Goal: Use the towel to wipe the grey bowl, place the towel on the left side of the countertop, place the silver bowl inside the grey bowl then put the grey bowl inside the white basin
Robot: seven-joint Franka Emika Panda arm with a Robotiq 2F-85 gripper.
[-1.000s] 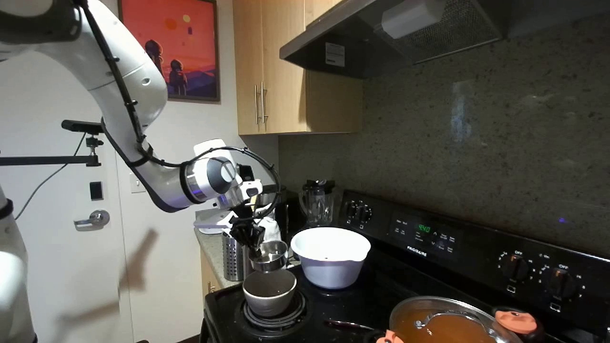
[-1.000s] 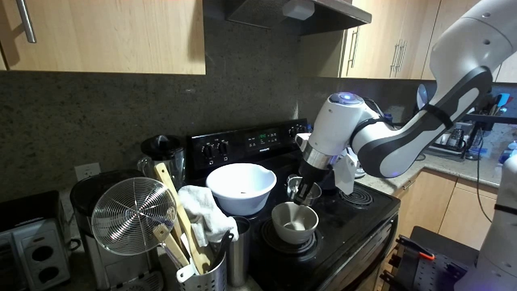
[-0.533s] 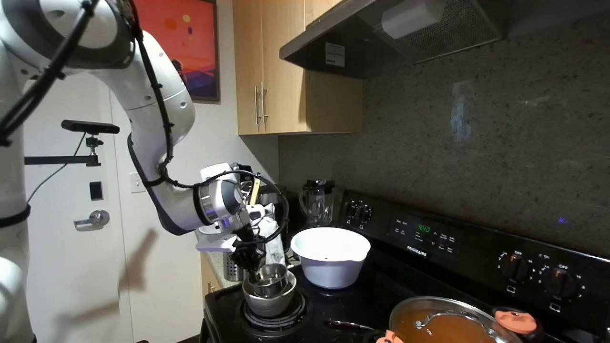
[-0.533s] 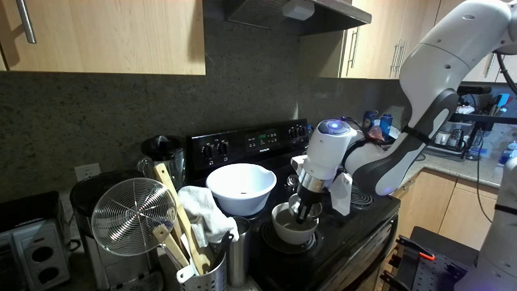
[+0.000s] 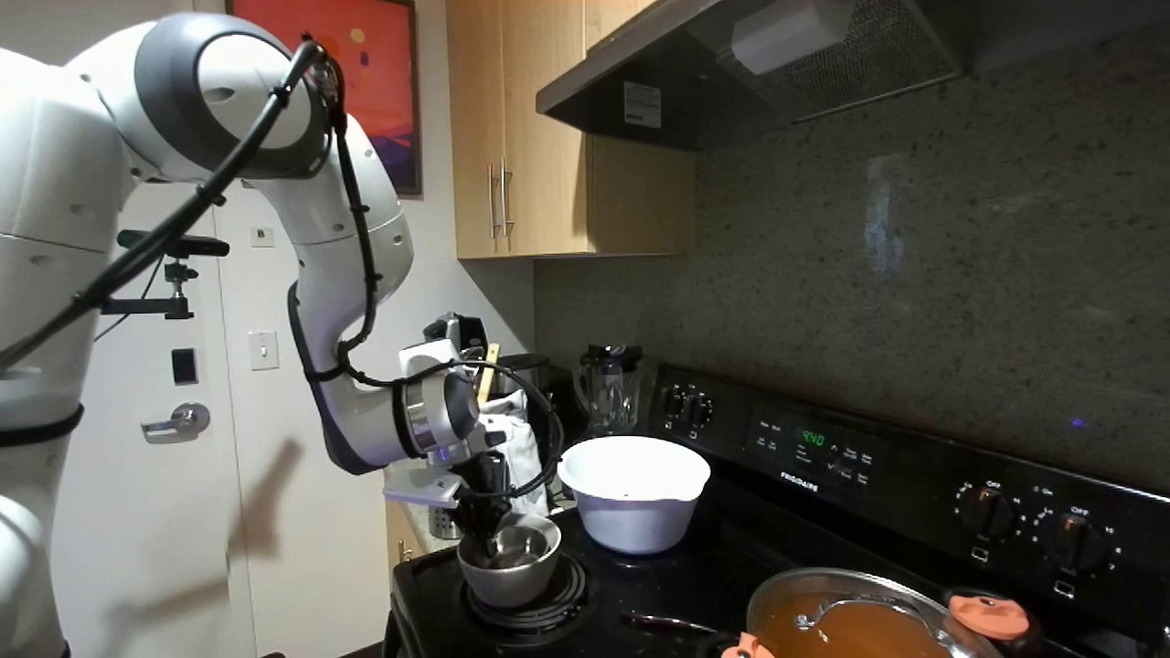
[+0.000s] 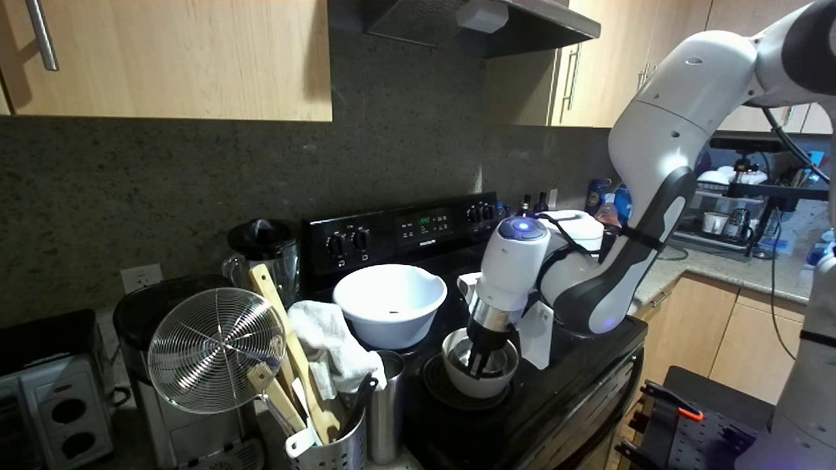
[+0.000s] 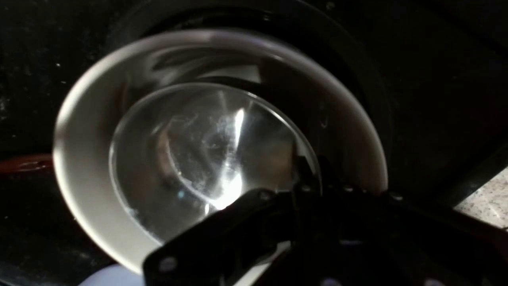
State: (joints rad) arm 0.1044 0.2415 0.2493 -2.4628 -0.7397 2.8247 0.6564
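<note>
The grey bowl [image 5: 507,587] stands on the front stove coil in both exterior views [image 6: 480,386]. The silver bowl [image 7: 190,135] is inside the grey bowl, off-centre, in the wrist view. Its bottom contact is hidden. My gripper [image 7: 311,169] is shut on the silver bowl's rim, one finger inside and one outside. In an exterior view the gripper [image 6: 478,367] points down into the grey bowl. The white basin [image 5: 635,523] stands behind on the stove; it also shows in an exterior view [image 6: 385,333]. The white towel [image 6: 330,339] hangs over the utensils at the counter.
A utensil holder [image 6: 333,454] with spatulas and a wire strainer [image 6: 215,349] stands beside a tall steel cup [image 6: 386,418]. A lidded pot [image 5: 859,621] sits at the stove's near end. A blender [image 5: 611,393] stands behind the basin. The range hood [image 5: 658,100] hangs above.
My gripper has moved down with the silver bowl, from above and beside the grey bowl to inside it. The grey bowl has shifted slightly.
</note>
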